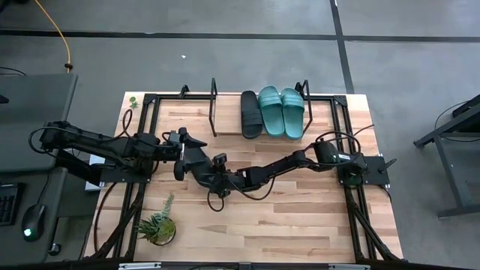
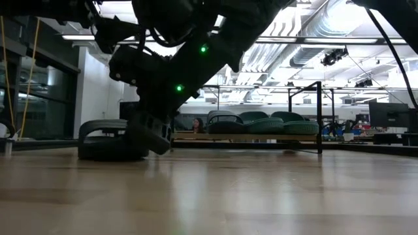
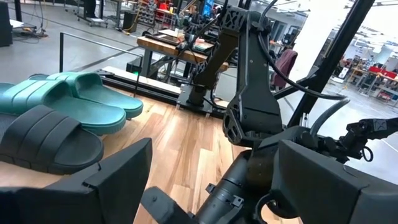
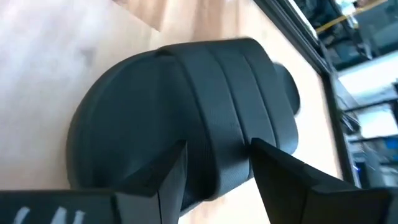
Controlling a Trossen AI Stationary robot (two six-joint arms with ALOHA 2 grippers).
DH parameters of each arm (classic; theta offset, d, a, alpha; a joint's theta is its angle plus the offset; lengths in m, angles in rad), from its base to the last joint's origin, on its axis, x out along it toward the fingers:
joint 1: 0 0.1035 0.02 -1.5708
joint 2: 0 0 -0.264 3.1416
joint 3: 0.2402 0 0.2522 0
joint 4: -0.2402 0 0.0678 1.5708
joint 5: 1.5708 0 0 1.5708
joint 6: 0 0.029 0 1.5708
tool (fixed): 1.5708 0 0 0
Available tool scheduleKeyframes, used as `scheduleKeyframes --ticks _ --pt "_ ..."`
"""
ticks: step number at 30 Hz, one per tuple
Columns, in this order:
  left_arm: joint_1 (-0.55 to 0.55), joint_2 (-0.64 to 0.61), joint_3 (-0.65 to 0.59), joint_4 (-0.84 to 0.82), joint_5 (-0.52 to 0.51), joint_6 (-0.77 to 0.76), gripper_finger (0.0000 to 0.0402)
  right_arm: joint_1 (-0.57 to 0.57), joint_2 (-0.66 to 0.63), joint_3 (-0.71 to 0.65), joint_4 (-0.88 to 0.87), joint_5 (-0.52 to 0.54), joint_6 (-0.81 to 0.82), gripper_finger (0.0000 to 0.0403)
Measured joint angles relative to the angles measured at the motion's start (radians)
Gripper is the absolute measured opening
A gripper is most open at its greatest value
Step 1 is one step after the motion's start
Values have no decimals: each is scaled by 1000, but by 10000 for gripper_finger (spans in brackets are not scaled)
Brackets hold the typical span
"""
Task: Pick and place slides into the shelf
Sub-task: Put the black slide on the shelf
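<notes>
One black slide [image 1: 251, 114] and two teal slides [image 1: 282, 111] lie side by side on the shelf [image 1: 225, 120] at the table's far edge; the left wrist view shows the same black slide [image 3: 46, 140] and the teal slides [image 3: 74, 102]. The second black slide [image 4: 186, 118] rests sole-down on the tabletop well left of the middle [image 2: 104, 140]; in the high view the arms mostly cover it. My right gripper [image 4: 214, 177] is open right over it, one finger on either side of its strap [image 4: 230, 74]. My left gripper [image 3: 211, 180] is open and wide, close beside the right arm [image 3: 249, 106]. My right gripper comes at the black slide's strap [image 4: 217, 143] from above and slanting, its fingers [image 4: 171, 177] across the strap. Whether they touch it I cannot tell. The slide lies flat on the table.
Black wire brackets [image 1: 214, 105] stand upright on the shelf's ends. A small potted plant [image 1: 157, 225] sits near the table's near-left corner. Cables loop on the table beside both arms. Bare wood lies toward the near edge and right of centre [image 1: 300, 217].
</notes>
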Motion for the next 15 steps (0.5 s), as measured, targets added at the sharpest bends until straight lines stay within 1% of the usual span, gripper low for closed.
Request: scheduleKeyframes --ticks 2,7,15 --pt "0 0 0 0 0 0 328 -2 1 -1 -2 30 0 167" --pt "0 0 0 0 0 0 328 -3 1 -1 -3 57 6 167" --pt "0 0 0 0 0 0 328 -3 1 -2 -3 72 10 167"
